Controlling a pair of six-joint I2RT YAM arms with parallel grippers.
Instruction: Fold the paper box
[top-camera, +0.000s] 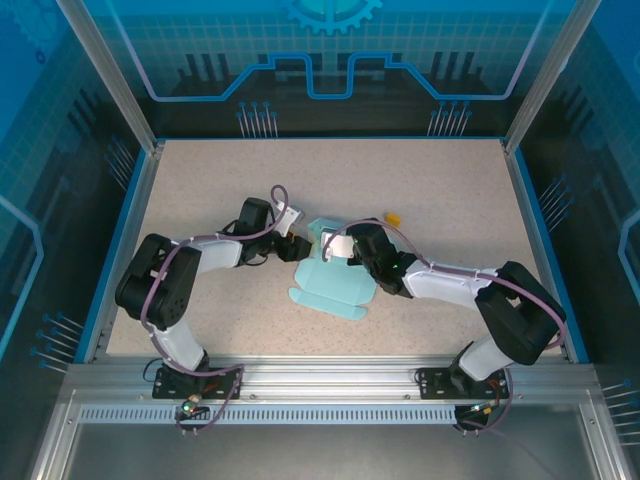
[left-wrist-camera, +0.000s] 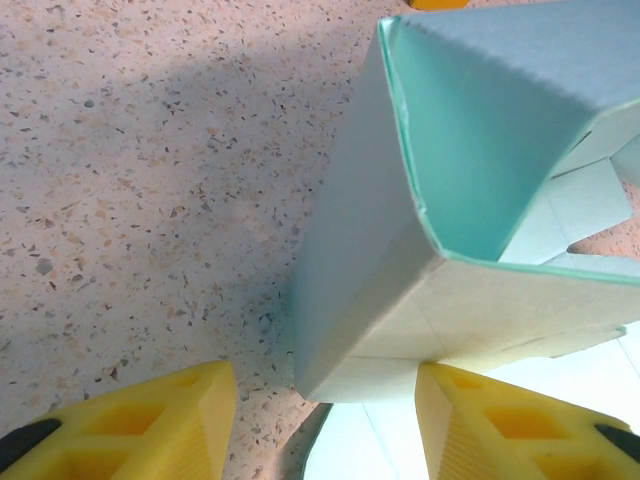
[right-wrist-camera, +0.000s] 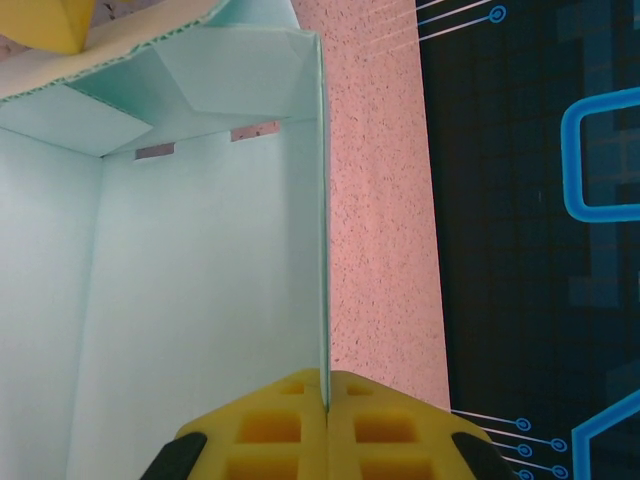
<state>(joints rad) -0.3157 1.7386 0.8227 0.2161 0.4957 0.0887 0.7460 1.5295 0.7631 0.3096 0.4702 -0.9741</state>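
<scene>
The paper box (top-camera: 335, 283) sits about midway between the left and right edges of the surface (top-camera: 450, 190), a little nearer the near edge. It is half formed: some walls stand up at its far end, while flat flaps lie spread towards you. A small orange object (top-camera: 393, 217) lies apart from it, towards the far right.

Your right end effector (right-wrist-camera: 327, 425) is closed on the top edge of one upright wall, with the thin card pinched between its pads. Your left end effector (left-wrist-camera: 322, 385) has its jaws apart and straddles the lower corner of the raised part. The right-hand finger (left-wrist-camera: 500, 420) is at the card and the other stands clear of it.

The step in hand looks like squaring up this corner. Treat the right pinch as the anchor and hold it firm but level, because a twist there would probably crease the wall. Bring the left end effector in low against the fold line, not the middle of the panel, since thin card is likely to bow if pushed there. Press slowly along the crease so that the adjoining wall swings upright and meets the held one. If the sheet slides across the surface, stop.
</scene>
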